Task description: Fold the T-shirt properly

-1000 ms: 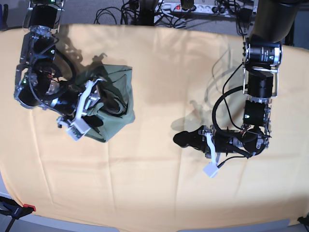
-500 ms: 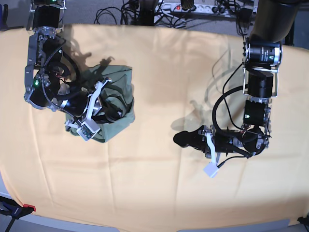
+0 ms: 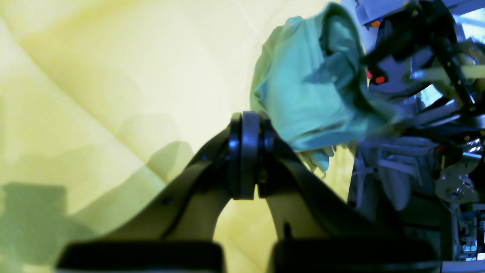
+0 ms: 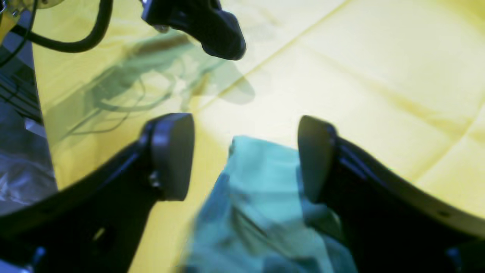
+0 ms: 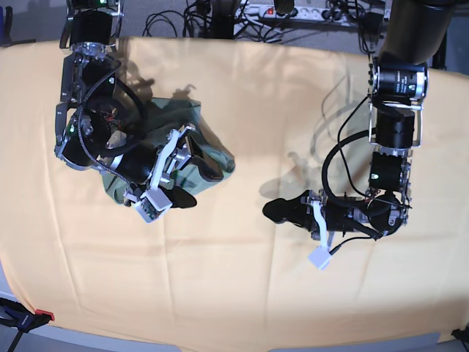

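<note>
The sage-green T-shirt lies bunched on the left of the table, mostly hidden under my right arm. My right gripper is open just above it. In the right wrist view a fold of the T-shirt sits between the spread fingers, and neither finger pinches it. My left gripper is shut on nothing and rests low over the cloth to the right of centre. The left wrist view shows its closed fingertips, with the T-shirt beyond them.
A large yellow-orange cloth covers the whole table, with soft creases. Cables and a power strip run along the back edge. A red clamp sits at the front left corner.
My right arm has swung to the right over the T-shirt. A corner of the shirt now reaches further right. The left arm has not moved.
</note>
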Available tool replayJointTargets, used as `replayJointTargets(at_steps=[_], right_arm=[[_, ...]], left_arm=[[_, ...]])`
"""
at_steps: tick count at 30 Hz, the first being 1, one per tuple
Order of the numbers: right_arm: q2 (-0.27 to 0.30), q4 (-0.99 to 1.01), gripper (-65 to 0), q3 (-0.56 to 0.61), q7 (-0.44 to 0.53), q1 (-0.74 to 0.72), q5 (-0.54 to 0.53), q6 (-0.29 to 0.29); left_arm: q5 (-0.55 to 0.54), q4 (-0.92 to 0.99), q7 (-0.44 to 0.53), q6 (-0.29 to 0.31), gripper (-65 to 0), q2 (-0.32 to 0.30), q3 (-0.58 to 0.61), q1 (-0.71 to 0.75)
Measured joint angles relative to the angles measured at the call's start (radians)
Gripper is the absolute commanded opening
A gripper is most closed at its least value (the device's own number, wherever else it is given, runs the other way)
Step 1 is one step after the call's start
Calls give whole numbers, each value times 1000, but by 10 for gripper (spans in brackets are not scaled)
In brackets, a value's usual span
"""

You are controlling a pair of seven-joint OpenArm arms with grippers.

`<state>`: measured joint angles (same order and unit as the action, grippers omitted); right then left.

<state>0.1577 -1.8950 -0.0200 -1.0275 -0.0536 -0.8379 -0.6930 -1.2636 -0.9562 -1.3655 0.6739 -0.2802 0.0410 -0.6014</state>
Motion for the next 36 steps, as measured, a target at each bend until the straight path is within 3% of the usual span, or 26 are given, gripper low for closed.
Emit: replayJointTargets(at_steps=[7, 12, 16, 20, 22, 27, 30, 32, 36], right_arm=[[60, -168, -202, -48, -153, 2, -34, 0], [114, -204, -209, -143, -159, 73, -63, 0], [119, -204, -340, -260, -159, 98, -63, 0], [127, -204, -360, -360, -159, 100, -140, 0], [127, -204, -392, -388, -152, 101, -142, 0], [127, -204, -626, -403, -160, 160, -137, 0], [127, -204, -627, -403, -166, 204, -137, 0], [127, -204, -585, -403, -166, 217, -140, 0], [127, -204, -387, -403, -166, 256, -138, 0]], left_arm=[[1, 0, -1, 0, -650, 0, 0, 0], [54, 0, 0, 0, -650, 0, 0, 1], [37, 0, -1, 13, -650, 0, 0, 0], [-73, 0, -44, 16, -650, 2, 4, -43], [-201, 0, -39, 16, -650, 4, 4, -68], [-195, -10, -37, 16, -650, 2, 34, -97], [-195, -33, -42, 16, -650, -1, 135, -96], [-194, -69, -40, 17, -650, 0, 220, -97], [-195, -179, -40, 18, -650, 3, 360, -96]])
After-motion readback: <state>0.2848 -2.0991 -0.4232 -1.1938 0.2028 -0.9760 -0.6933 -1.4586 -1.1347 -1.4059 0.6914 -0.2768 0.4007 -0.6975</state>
